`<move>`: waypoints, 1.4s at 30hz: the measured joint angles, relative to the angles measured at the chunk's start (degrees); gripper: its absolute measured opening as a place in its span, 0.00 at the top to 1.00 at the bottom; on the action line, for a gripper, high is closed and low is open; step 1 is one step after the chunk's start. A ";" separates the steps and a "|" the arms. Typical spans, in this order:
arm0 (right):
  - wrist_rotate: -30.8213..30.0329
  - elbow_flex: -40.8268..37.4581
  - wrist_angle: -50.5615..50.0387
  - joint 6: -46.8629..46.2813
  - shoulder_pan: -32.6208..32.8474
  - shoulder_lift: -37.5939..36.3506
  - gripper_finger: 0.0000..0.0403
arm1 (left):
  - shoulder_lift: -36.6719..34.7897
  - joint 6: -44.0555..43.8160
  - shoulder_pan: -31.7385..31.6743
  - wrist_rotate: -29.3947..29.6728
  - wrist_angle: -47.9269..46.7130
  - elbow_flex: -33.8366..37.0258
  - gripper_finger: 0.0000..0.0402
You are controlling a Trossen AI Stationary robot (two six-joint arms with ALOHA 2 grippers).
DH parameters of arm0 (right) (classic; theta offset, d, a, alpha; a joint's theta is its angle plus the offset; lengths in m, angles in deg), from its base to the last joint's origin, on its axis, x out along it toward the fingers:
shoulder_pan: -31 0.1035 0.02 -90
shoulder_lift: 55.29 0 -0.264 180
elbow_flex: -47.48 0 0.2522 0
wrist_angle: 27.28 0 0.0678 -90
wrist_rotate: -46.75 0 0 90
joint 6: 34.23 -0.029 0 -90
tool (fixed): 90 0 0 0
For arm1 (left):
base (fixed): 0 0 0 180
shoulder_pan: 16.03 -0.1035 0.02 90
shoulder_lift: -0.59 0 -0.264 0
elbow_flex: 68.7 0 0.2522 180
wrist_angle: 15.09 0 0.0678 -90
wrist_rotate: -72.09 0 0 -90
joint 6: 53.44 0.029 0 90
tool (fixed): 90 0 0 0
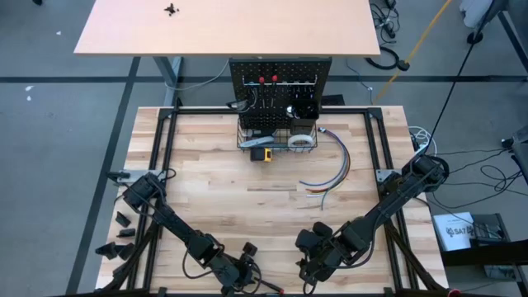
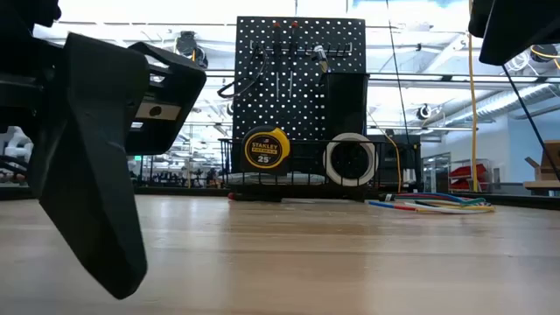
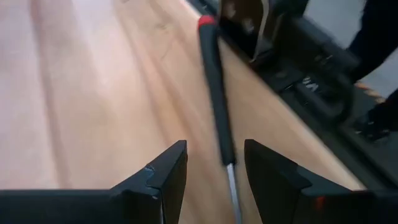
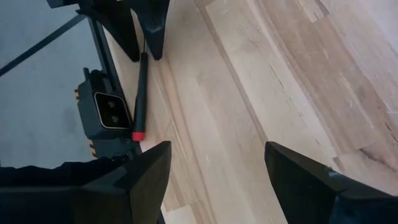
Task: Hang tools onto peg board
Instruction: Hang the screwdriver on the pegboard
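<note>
At the surface's near edge, the left claw (image 3: 214,180) straddles a red-and-black screwdriver (image 3: 214,93), fingers apart, not yet clamped. Next it must close, then carry it to the distant peg board (image 1: 280,82). The right claw (image 4: 217,177) waits agape nearby.

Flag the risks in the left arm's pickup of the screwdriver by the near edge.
1. The screwdriver lies right along the table's near edge; a nudge from the left gripper could roll it off.
2. The open fingers straddle only its thin metal shaft, not the handle, so it may pivot or slip when lifted.
3. The right gripper hovers open close by, so the arms could collide.
</note>
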 joint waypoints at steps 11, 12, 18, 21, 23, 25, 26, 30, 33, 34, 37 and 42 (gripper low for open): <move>-0.02 0.00 -2.24 0.00 0.00 -0.07 0.37 | -0.12 -2.80 -0.85 -0.51 -2.18 -0.03 0.77; -0.01 0.00 -2.26 0.00 0.00 -0.08 0.37 | -0.12 -2.80 -0.89 -0.94 -2.26 -0.03 0.80; 2.59 0.00 -3.27 -0.41 -0.02 -0.09 0.37 | -0.12 -2.81 -0.93 -1.11 -2.38 -0.01 0.97; 2.73 0.00 -4.16 -2.20 -0.02 -0.09 0.37 | -0.12 -2.80 -1.00 -0.81 -2.42 0.01 0.97; 2.75 0.00 -4.32 -2.91 -0.02 -0.09 0.37 | -0.46 -2.79 -1.00 -0.46 -3.02 0.02 0.98; 2.75 0.00 -4.11 -3.24 -0.02 -0.09 0.37 | -1.30 -2.80 -1.17 1.35 -4.89 0.09 0.99; 2.75 0.00 -4.01 -3.79 -0.02 -0.09 0.37 | -1.98 -2.80 -1.36 2.88 -6.35 0.16 0.99; 2.70 0.00 -4.06 -6.78 -0.02 -0.09 0.37 | -4.82 -2.70 -3.14 8.00 -11.18 0.40 1.00; 0.49 0.00 -4.15 -9.46 -0.02 -0.57 0.37 | -7.59 -2.62 -4.70 9.21 -12.64 0.37 1.00; -1.16 0.00 -4.35 -10.62 0.00 -1.11 0.37 | -8.55 -2.37 -5.14 9.26 -13.11 0.32 1.00; -9.06 0.00 -6.58 -13.72 0.24 -3.94 0.37 | -11.23 -0.39 -5.94 9.36 -14.86 0.30 1.00; -25.09 0.00 -8.74 -15.14 1.94 -11.36 0.37 | -17.31 2.32 -6.51 10.73 -17.20 0.27 1.00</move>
